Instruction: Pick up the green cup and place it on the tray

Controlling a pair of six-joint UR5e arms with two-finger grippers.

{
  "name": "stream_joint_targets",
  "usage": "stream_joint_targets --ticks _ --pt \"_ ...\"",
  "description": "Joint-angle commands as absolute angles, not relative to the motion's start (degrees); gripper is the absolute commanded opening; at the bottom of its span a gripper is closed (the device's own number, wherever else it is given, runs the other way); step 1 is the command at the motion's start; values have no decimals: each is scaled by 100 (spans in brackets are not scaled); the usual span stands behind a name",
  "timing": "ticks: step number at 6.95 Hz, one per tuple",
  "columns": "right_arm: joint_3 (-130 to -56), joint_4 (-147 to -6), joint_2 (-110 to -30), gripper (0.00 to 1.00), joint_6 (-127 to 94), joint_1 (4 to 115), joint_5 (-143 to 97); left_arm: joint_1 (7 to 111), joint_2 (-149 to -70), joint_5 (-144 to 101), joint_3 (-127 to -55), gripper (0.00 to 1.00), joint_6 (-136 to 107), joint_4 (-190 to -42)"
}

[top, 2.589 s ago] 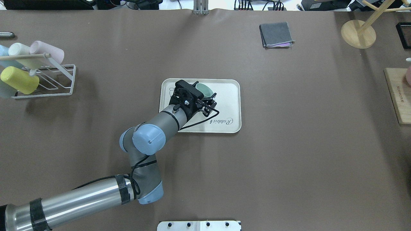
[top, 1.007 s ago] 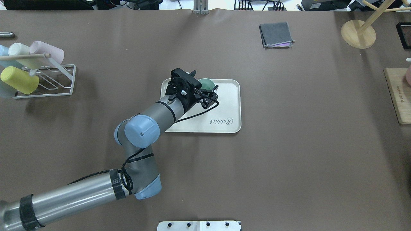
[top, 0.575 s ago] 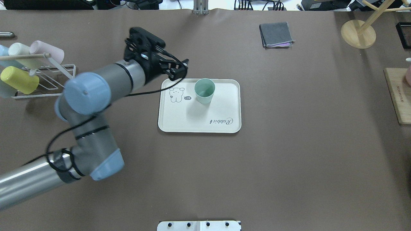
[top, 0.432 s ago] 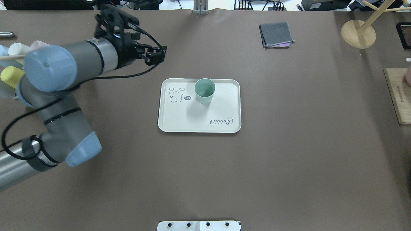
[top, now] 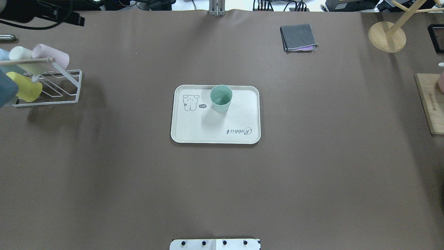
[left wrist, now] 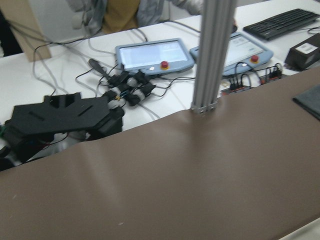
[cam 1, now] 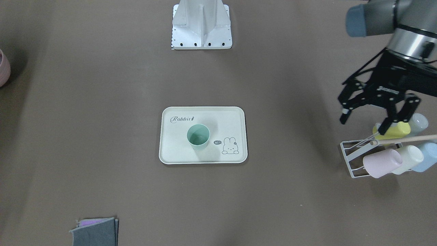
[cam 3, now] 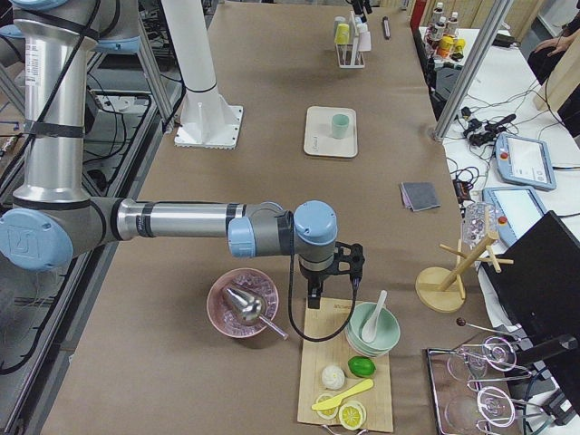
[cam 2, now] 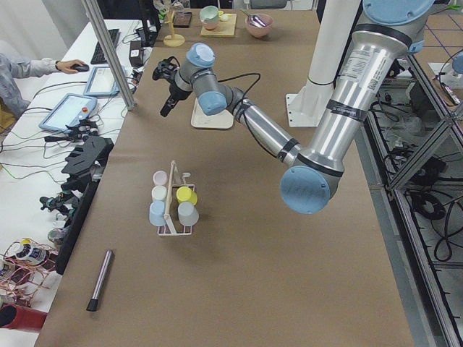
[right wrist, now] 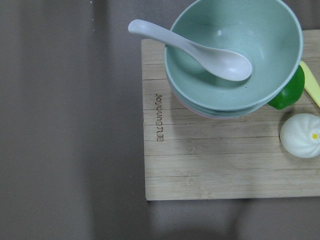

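Observation:
The green cup (top: 221, 98) stands upright on the cream tray (top: 208, 129), near its far edge beside the bunny drawing. Both also show in the front view, the cup (cam 1: 198, 136) on the tray (cam 1: 177, 147). My left gripper (cam 1: 364, 123) is open and empty, raised high above the cup rack, far to the robot's left of the tray. It also shows in the left view (cam 2: 168, 90). My right gripper (cam 3: 317, 292) hangs over a wooden board at the table's right end. It is open.
A white wire rack (top: 66, 86) with several pastel cups lies at the left. A folded grey cloth (top: 298, 37) and a wooden stand (top: 386, 36) are at the far right. The wooden board (right wrist: 200, 160) holds stacked green bowls (right wrist: 230, 75) with a spoon.
The left gripper let go of the green cup on the tray, rose and swung away to the left over the cup rack. The cup stays upright on the tray.

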State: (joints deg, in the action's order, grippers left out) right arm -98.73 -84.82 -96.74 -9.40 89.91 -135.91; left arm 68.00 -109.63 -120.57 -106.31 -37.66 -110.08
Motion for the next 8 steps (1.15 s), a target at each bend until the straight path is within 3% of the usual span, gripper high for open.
stream_joint_targets --ticks 1,3,8 --pt "-9870 -8481 -9685 100 -940 8991 -13588 7906 -10199 -12902 -10295 97 -2481 -10442" --pt "-9870 -8481 -9686 100 -940 8991 -13588 8584 -9915 -12868 -9626 97 -676 -10110" --pt "-9870 -8481 -9686 100 -940 8991 -13588 9237 -8913 -12911 -9668 97 1256 -9571"
